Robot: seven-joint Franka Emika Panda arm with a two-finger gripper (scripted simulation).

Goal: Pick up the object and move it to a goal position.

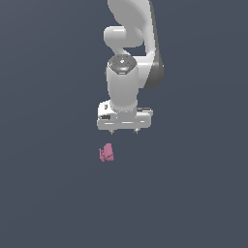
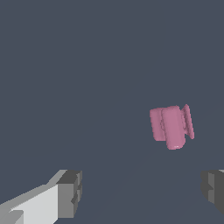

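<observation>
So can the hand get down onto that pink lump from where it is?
Probably yes. The hand is open and nothing lies between it and the pink lump, which sits apart, off toward the exterior view's left.

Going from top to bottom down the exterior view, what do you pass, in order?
White robot arm → hand, open and empty → pink lump, lying apart from the hand, toward the exterior view's left.

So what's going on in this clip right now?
A white robot arm hangs over a plain dark surface with its claw open and empty. A small pink lump lies apart from it, toward the exterior view's left of the claw. Nothing is grasped yet; the pickup has not happened.
</observation>
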